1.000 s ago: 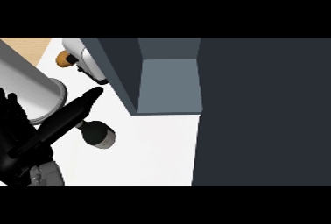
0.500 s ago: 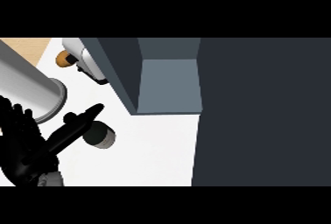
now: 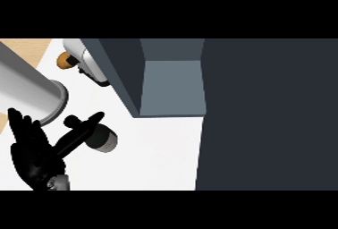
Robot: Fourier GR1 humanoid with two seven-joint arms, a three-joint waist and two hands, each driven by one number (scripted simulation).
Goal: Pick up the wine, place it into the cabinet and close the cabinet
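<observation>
The wine bottle (image 3: 104, 139) stands on the white counter (image 3: 158, 156), left of the cabinet. It is dark, with a pale grey end and a small dark top toward the upper left. My left hand (image 3: 31, 154) shows at the lower left, open, its fingers straight and pointing up. Its thumb reaches right across the bottle's dark neck; I cannot tell whether it touches. The cabinet (image 3: 171, 85) is open, showing a blue-grey inside, and its dark front (image 3: 271, 116) fills the right half of the view. The right hand is not visible.
A grey cylinder (image 3: 26, 87) crosses the upper left corner. Behind it, by the cabinet's left wall, lie a small orange-brown thing (image 3: 64, 61) and a white and dark object (image 3: 92, 69). A strip of wooden surface (image 3: 26, 48) shows at the top left.
The hand has turned a little at the lower left. Its thumb, which pointed at the cabinet's corner, now lies over the bottle. The bottle has not moved.
</observation>
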